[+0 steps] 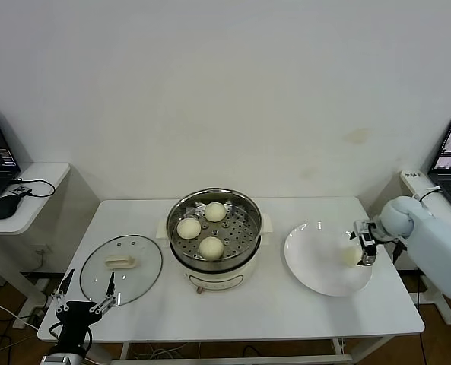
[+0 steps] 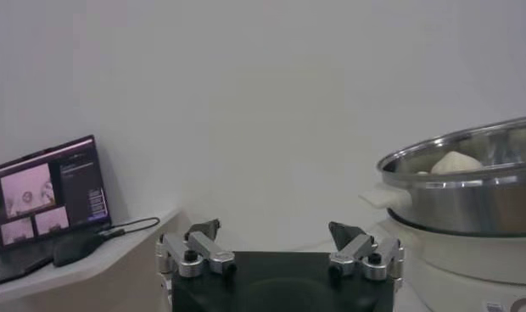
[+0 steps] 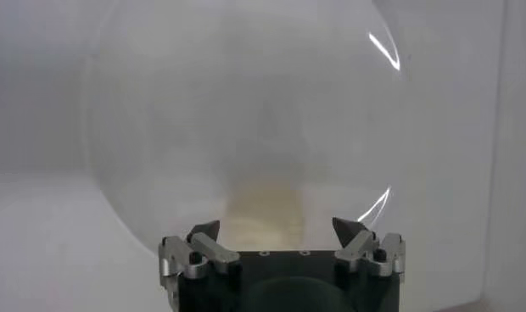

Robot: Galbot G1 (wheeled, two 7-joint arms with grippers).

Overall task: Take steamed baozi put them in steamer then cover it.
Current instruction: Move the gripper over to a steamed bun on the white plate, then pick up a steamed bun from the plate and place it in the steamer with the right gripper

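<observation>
My right gripper (image 1: 364, 249) hangs over the white plate (image 1: 316, 262), jaws open around the last bun (image 1: 350, 255) | three buns (image 1: 188, 228) in steamer (image 1: 214, 228) | lid (image 1: 122, 268) flat on desk (image 1: 271, 312) | left gripper (image 1: 84, 293) parked at the desk's front-left edge, jaws open.

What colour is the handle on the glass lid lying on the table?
Cream-beige. The handle sits at the centre of the clear lid; it shows best in the head view.

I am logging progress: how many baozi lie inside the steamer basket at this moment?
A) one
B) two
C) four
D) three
D: the head view shows three baozi in the steamer; the fourth bun is on the white plate, at the right claw.
</observation>
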